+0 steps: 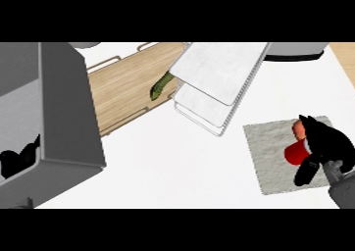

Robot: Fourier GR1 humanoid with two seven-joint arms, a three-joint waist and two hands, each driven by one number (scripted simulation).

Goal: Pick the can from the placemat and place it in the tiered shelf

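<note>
A green vegetable (161, 87) lies on a wooden tray (122, 83).

The table (173, 162) is white and plain. On it, toward its far left part, a light wooden tray (126, 83) lies at a slant, with a green vegetable (161, 87) at its right end, partly under the shelf. Just beside the tray, near the middle of the far edge, stands a white tiered shelf (216, 73) with wire rims, its flat tiers tilted in this view. Near the right edge lies a grey placemat (271, 147), and a red can (296, 152) sits on it, partly hidden.
</note>
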